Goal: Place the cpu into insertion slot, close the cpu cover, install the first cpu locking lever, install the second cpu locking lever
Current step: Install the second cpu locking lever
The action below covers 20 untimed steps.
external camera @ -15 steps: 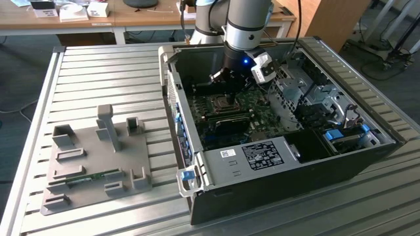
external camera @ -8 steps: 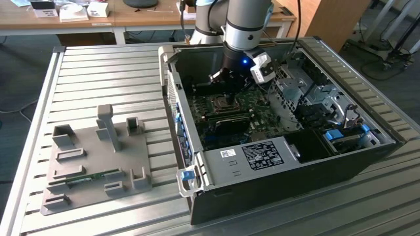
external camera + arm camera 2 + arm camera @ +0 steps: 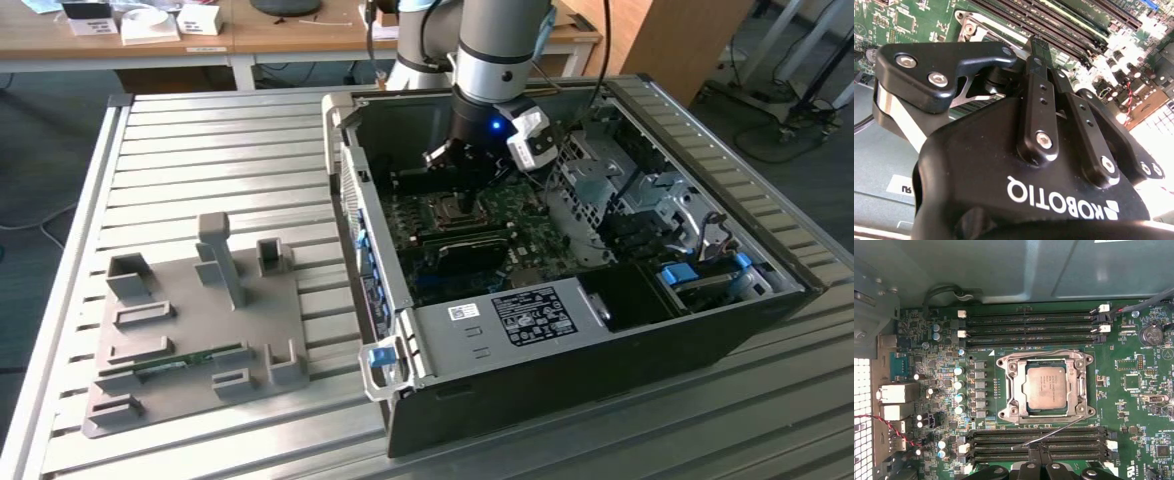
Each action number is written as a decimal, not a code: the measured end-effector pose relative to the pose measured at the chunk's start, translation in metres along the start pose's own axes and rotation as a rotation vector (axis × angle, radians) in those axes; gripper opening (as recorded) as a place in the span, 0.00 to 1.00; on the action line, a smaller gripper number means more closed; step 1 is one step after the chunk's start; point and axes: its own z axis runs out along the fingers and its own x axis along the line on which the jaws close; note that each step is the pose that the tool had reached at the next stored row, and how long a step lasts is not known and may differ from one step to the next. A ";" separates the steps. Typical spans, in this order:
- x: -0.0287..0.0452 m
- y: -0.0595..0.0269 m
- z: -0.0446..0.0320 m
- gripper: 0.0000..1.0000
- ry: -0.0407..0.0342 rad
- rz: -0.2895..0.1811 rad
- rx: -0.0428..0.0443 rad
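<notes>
The small silvery-tan square cpu (image 3: 1043, 388) already sits in the silver-rimmed insertion slot (image 3: 1005, 390), thin metal cover frame (image 3: 1078, 390) down around it. The black tool (image 3: 1035, 50) hovers nearby, fingers pinched together, empty. One thin wire lever (image 3: 1046, 433) looks unlatched; a glancing push could swing it on its hinge over the green motherboard (image 3: 1134, 405).

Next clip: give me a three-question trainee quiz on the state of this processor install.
1. True or false: the cpu already lies in the insertion slot.
2. The cpu cover is: A) standing open, B) lying flat around the chip, C) removed.
3. Fill in: the gripper hangs inside the ____.

Key: 1 true. 2 B. 3 computer case; a thin locking lever sticks out at a slant over the memory slots.
</notes>
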 end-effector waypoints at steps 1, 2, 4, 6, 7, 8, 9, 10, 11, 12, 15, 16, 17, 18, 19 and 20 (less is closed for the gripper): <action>0.0006 0.0000 0.0002 0.11 -0.0006 0.000 -0.0002; 0.0013 -0.0001 0.0004 0.11 -0.0013 0.000 -0.0002; 0.0030 -0.0001 0.0008 0.11 -0.0025 0.000 0.0000; 0.0044 -0.0002 0.0014 0.11 -0.0034 0.000 0.0000; 0.0049 -0.0002 0.0017 0.11 -0.0036 0.000 0.0000; 0.0056 -0.0003 0.0021 0.11 -0.0039 0.000 -0.0001; 0.0064 -0.0002 0.0024 0.11 -0.0041 0.000 0.0000; 0.0067 -0.0001 0.0025 0.11 -0.0042 0.000 0.0000; 0.0068 0.0003 0.0028 0.11 -0.0043 0.000 -0.0002; 0.0069 0.0010 0.0030 0.11 -0.0042 0.000 -0.0001; 0.0072 0.0051 0.0036 0.11 -0.0042 0.000 0.0000; 0.0072 0.0067 0.0039 0.11 -0.0042 0.000 0.0000; 0.0073 0.0081 0.0040 0.11 -0.0042 0.000 0.0000; 0.0085 0.0125 0.0138 0.11 -0.0043 0.000 0.0023; 0.0085 0.0125 0.0144 0.11 -0.0043 0.000 0.0030; 0.0085 0.0125 0.0146 0.11 -0.0043 0.000 0.0032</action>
